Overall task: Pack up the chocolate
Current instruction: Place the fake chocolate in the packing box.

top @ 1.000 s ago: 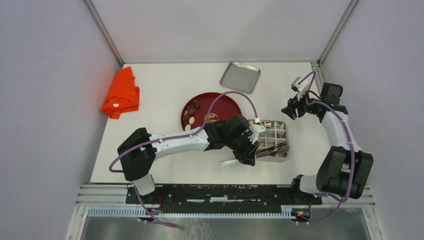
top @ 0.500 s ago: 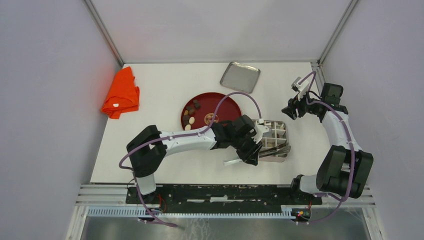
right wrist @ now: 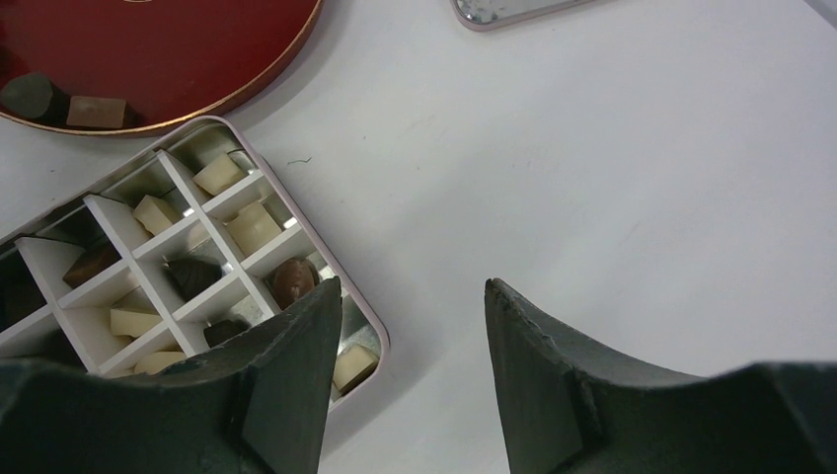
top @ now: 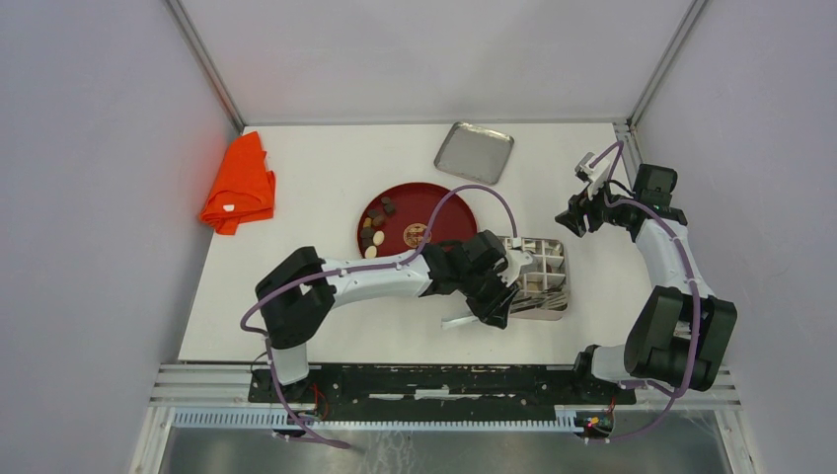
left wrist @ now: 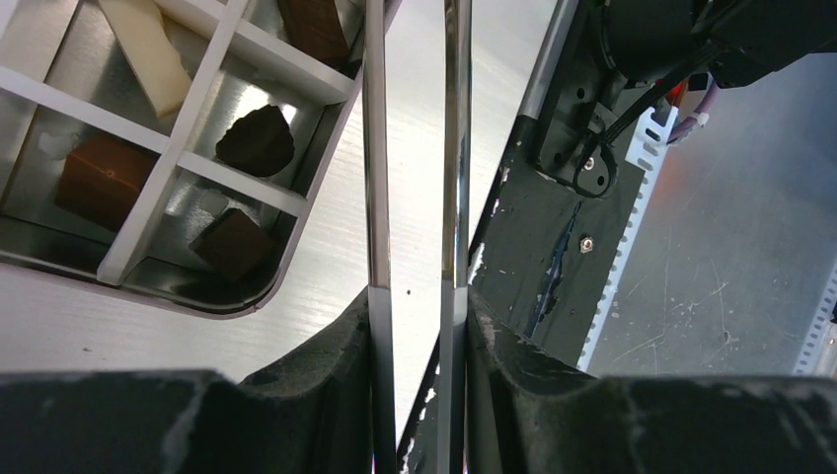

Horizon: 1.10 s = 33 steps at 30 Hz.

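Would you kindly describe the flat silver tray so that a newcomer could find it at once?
On the white table, find the round red plate. Just beyond its far right edge lies the silver tray. Unlike the divided tin nearer the arms, it is shallow, undivided and bare.

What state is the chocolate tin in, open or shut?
Open: the tin shows its white dividers and chocolates uncovered; a flat metal lid lies apart near the far edge of the table.
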Available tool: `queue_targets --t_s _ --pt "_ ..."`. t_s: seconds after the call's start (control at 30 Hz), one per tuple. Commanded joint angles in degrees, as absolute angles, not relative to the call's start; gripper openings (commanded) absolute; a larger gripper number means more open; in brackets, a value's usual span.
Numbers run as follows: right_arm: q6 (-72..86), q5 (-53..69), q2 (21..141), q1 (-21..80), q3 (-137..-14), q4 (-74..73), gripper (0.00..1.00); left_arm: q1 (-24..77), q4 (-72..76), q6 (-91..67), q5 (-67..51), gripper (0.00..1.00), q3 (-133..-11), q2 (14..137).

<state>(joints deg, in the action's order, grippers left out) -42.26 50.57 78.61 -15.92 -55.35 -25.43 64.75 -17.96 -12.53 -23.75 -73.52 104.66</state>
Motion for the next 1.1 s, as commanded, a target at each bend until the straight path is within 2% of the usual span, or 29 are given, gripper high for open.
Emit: queue_targets --t_s 0.0,0.73,1.07 --pt "-43.1 52.2 78.6 -16.3 -55.4 -25.9 0.61 65.1 -18.0 -11.6 -22.6 0.31 -77.0 104.9" --pt "-43.9 52.7 78.7 -16.4 -55.5 -26.5 0.61 65.1 -20.6 -11.2 -23.5 0.40 -78.7 105.8" --pt "-44.0 52.9 78.7 -16.4 -55.5 -26.7 0.61 65.1 -21.1 -11.3 -23.3 0.41 -79.4 106.0"
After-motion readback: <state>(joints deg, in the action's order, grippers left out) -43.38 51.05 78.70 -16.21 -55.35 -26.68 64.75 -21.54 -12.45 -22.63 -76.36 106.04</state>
